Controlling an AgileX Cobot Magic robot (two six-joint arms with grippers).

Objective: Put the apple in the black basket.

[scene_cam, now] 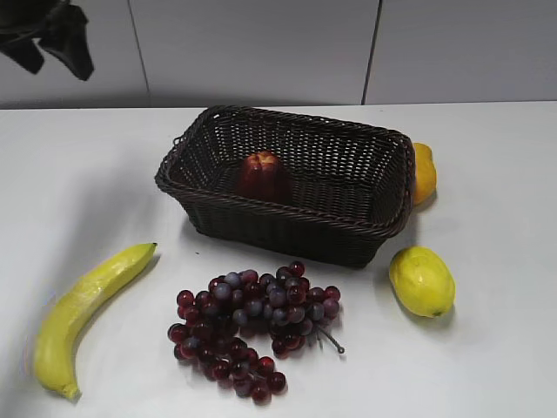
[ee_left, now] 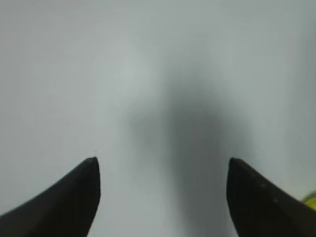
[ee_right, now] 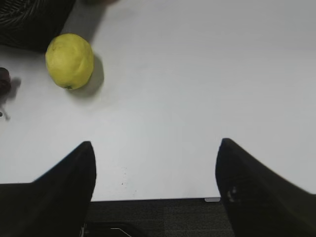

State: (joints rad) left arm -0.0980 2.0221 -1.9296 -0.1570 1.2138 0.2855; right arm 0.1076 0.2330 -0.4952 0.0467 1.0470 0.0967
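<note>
The dark red apple (scene_cam: 261, 177) lies inside the black basket (scene_cam: 348, 231), toward its left half, in the exterior view. My left gripper (scene_cam: 54, 42) hangs high at the top left of that view, far from the basket. In the left wrist view it (ee_left: 163, 168) is open and empty over bare white table. My right gripper (ee_right: 155, 148) is open and empty near the table's front edge; it does not show in the exterior view. A corner of the basket (ee_right: 29, 22) shows at the top left of the right wrist view.
A banana (scene_cam: 83, 313) lies front left. A bunch of dark red grapes (scene_cam: 252, 322) lies in front of the basket. A yellow lemon (scene_cam: 421, 280) lies at the front right, also in the right wrist view (ee_right: 69, 60). An orange-yellow fruit (scene_cam: 423, 172) sits behind the basket's right end.
</note>
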